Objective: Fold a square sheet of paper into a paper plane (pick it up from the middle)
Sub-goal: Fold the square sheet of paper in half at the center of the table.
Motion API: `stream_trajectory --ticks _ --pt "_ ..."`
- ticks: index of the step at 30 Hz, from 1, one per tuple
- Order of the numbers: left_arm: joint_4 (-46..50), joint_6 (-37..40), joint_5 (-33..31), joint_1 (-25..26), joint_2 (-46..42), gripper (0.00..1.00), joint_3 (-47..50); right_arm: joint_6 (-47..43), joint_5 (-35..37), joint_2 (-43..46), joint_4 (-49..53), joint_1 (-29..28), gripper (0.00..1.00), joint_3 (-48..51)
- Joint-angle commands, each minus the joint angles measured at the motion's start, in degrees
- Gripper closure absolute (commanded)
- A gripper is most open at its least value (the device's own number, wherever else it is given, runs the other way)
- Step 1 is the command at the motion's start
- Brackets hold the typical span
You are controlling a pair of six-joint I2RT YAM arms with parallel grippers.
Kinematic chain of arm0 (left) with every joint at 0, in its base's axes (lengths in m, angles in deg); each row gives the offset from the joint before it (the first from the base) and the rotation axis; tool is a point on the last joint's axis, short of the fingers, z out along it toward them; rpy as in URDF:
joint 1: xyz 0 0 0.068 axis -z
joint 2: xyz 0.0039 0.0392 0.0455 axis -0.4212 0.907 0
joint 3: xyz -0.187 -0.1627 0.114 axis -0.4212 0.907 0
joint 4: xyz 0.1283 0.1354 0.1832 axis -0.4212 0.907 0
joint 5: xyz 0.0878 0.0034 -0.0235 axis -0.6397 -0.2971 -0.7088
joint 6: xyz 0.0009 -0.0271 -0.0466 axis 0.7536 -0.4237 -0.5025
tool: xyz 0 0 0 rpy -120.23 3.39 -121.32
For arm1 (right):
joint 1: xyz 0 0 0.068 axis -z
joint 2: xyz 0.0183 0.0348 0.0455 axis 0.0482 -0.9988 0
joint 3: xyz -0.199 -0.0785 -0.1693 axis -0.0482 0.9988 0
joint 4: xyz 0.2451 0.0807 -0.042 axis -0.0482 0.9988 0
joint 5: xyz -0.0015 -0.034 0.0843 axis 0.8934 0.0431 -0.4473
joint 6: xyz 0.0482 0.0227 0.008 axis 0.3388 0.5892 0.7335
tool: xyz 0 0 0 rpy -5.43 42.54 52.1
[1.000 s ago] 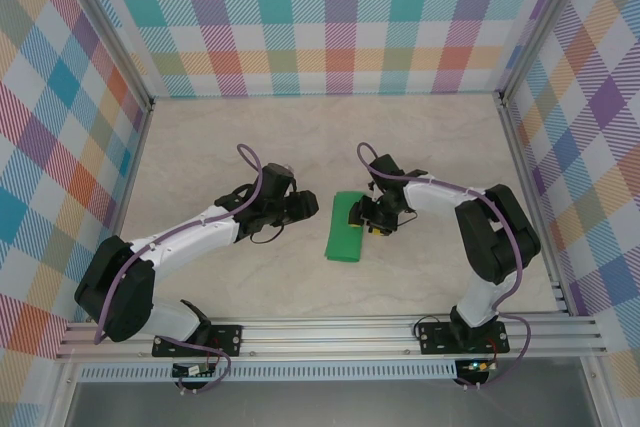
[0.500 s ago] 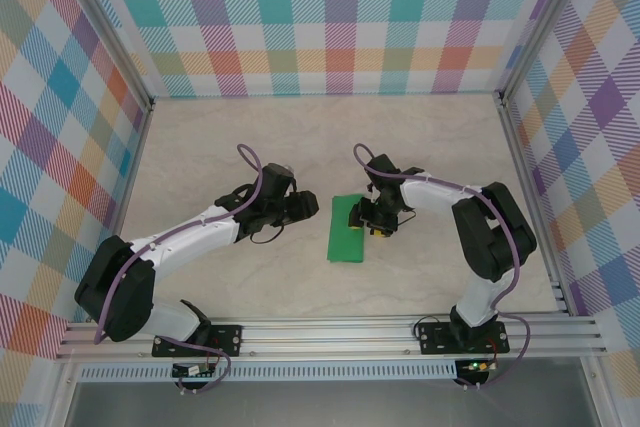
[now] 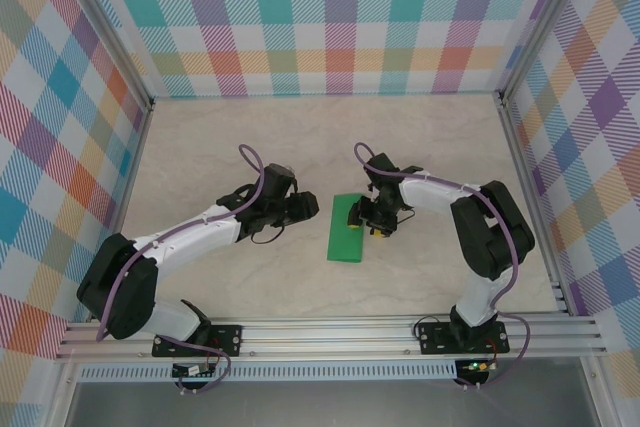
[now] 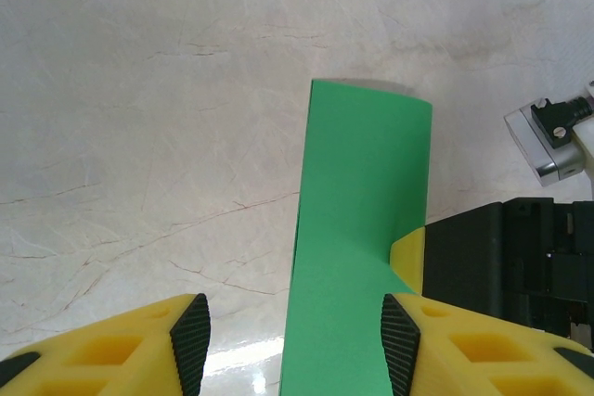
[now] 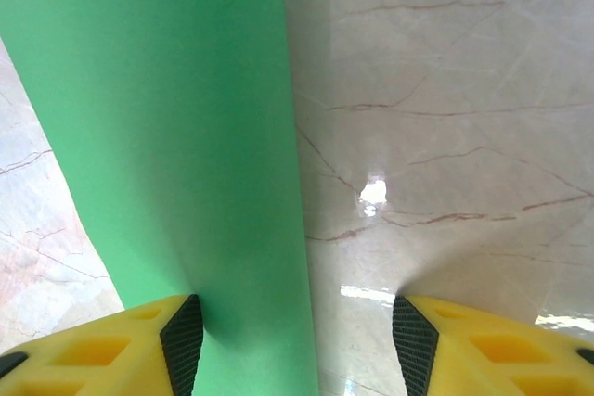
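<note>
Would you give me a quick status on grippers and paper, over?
Left gripper open, beside paper. Right gripper open at its right edge. Paper folded narrow, lying on table. Nothing in the way.

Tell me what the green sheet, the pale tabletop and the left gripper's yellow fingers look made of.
Green rectangular sheet: thin matte paper, judging by crisp edges and flat colour. Pale veined tabletop: marble-look, glossy with glare spots; possibly laminate. Left gripper, yellow fingers: seemingly moulded plastic with hollow cells; their black ribbed pads look rubbery.
</note>
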Motion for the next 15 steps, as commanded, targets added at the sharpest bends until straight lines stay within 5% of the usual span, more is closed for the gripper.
stream_trajectory --ticks 1,15 --pt "0.6 0.7 0.8 0.3 0.7 0.46 -0.7 0.9 3.0 -2.5 0.7 -0.3 0.4 -0.4" --pt "-0.1 0.4 1.8 0.3 1.4 0.49 -0.6 -0.4 5.0 -5.3 2.8 -0.8 0.41 -1.4"
